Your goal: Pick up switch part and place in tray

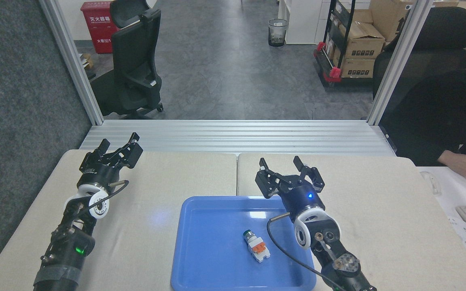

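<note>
Switch part (256, 245): lying flat inside the tray, right of its centre, touching neither gripper.
Tray (200, 246): on worktop (378, 210); bare blue floor left of the part.
Right gripper (288, 173): released, fingers spread, above the tray's far right rim.
Left gripper (116, 151): released, empty, well left of the tray, near the worktop's far edge.

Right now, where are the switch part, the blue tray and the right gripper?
switch part (256, 245), head view, orange middle section.
tray (200, 258), head view, bare floor.
right gripper (281, 163), head view, between its open fingertips.
</note>
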